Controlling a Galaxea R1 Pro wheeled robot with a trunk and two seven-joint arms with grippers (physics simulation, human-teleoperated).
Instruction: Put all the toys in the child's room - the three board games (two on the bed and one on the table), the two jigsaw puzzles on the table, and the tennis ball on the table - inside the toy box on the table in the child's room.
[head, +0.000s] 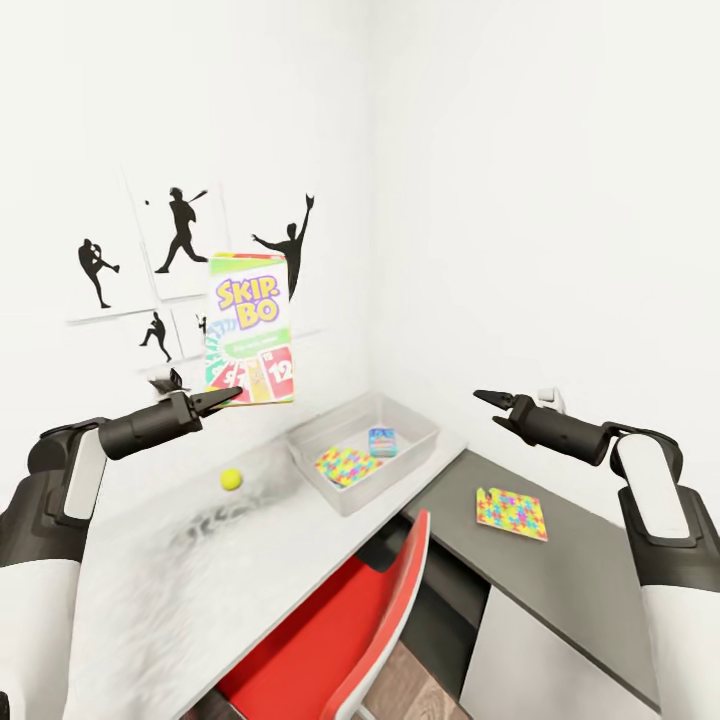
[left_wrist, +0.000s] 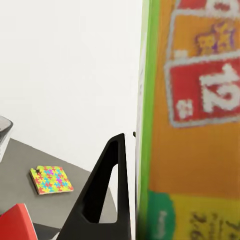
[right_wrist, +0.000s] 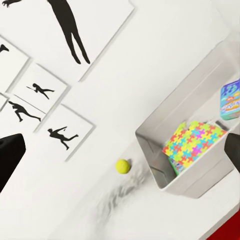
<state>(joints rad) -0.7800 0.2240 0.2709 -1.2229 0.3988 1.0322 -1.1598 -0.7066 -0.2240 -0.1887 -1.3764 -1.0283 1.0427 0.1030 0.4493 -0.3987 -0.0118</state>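
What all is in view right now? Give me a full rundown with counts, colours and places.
Skip-Bo board game: one, green-yellow-red, upright in the air, pinched at its lower edge by the left gripper.
Blue board game: one, small, inside the toy box.
Jigsaw puzzles: two, multicoloured; one in the toy box, one on the lower dark-grey desk section.
Tennis ball: one, yellow-green, on the pale table top left of the toy box.
Toy box: one, light grey, on the table by the corner.
Table: one, pale grey top.
Chair: one, red, tucked at the table.
Silhouette pictures: several, black on white, on the wall.
Left gripper: fingers shut on the Skip-Bo box.
Right gripper: empty, raised over the dark section.
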